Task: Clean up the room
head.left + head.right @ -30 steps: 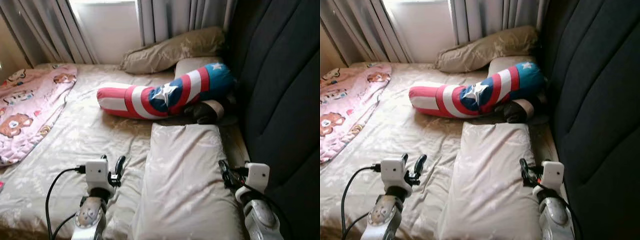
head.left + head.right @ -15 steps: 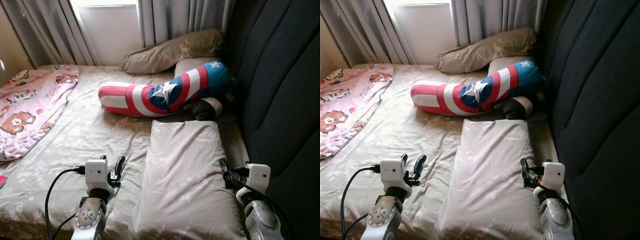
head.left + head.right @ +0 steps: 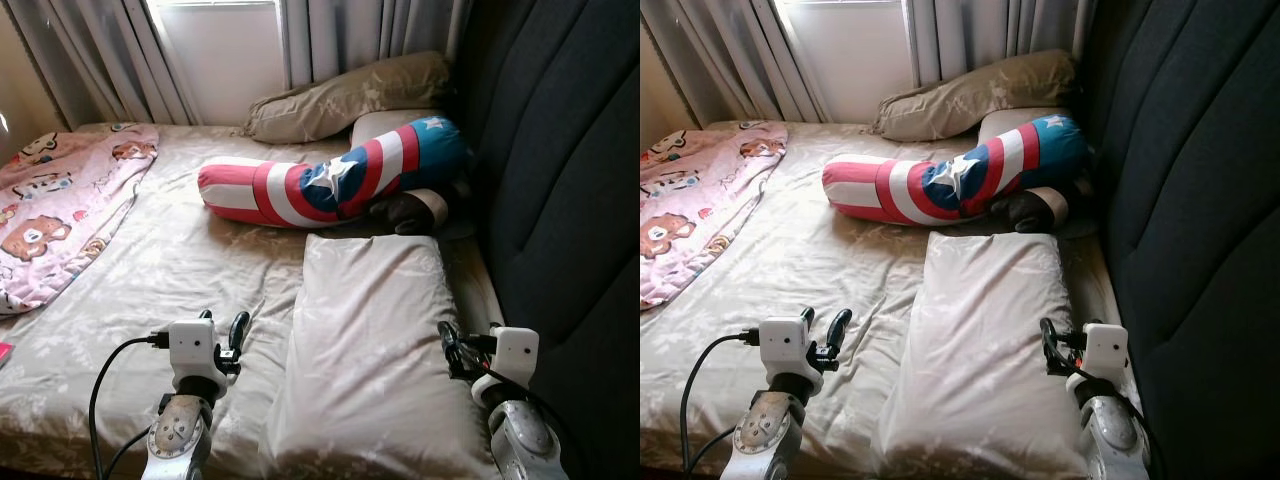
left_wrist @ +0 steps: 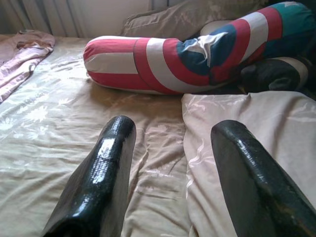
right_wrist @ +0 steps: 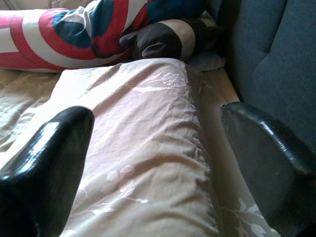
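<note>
A beige pillow (image 3: 370,340) lies lengthwise on the bed near the dark headboard (image 3: 560,170). Behind it rests a red, white and blue bolster (image 3: 330,185) with a star, and a brown-and-tan cushion (image 3: 415,210) tucked under its end. My left gripper (image 3: 222,330) hovers open above the sheet just left of the pillow (image 4: 256,148). On the pillow's right edge, by the headboard, my right gripper (image 3: 450,350) stands open; the pillow (image 5: 138,148) lies between its fingers in the right wrist view.
A pink blanket (image 3: 60,210) with bear prints lies at the bed's left side. Another beige pillow (image 3: 350,95) leans at the far end under the curtains (image 3: 330,35). The rumpled sheet (image 3: 170,260) is bare in the middle. A black cable (image 3: 110,370) trails from my left wrist.
I have backed away slightly from the bed, so the whole scene sits a bit higher and more of the near bed edge shows. Both grippers have moved back with me; the bedding keeps its place.
</note>
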